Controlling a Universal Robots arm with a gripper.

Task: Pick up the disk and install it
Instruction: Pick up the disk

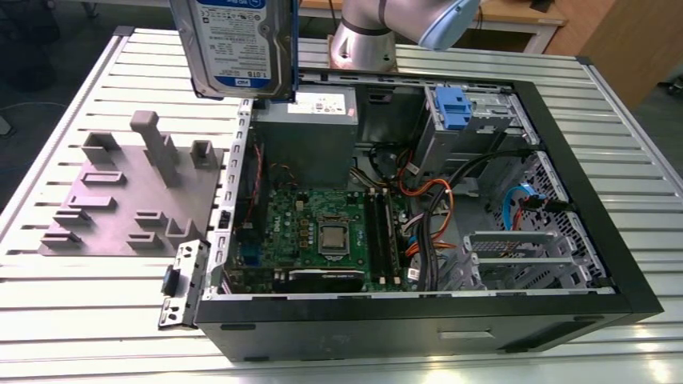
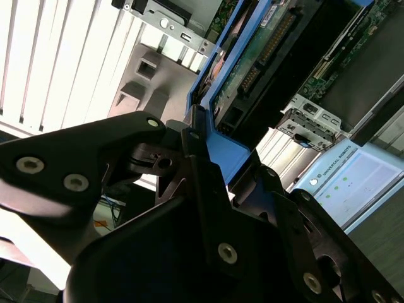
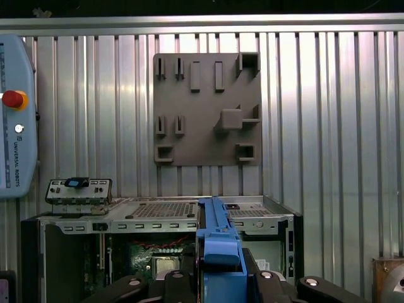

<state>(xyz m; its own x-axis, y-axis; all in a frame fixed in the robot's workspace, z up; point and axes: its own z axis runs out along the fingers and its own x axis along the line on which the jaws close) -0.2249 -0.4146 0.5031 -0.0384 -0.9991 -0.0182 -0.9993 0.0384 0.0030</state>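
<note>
The disk (image 1: 240, 44), a silver hard drive with a white-and-blue label and blue side rails, hangs upright in the air above the far-left corner of the open computer case (image 1: 427, 312) in the exterior view. In both wrist views my gripper (image 3: 221, 278) is shut on the disk's blue rail (image 3: 214, 233), a black finger (image 2: 189, 136) pressing each side. The second wrist view shows the disk's green circuit-board underside (image 2: 252, 57) extending away from my gripper (image 2: 228, 156).
The case lies open on a slatted metal table (image 1: 85, 296), showing the motherboard (image 1: 320, 232), a grey power supply (image 1: 309, 112) and a drive bay with a blue bracket (image 1: 453, 108). A grey fixture plate (image 1: 128, 192) lies to the exterior view's left. The arm's base (image 1: 363, 40) stands behind the case.
</note>
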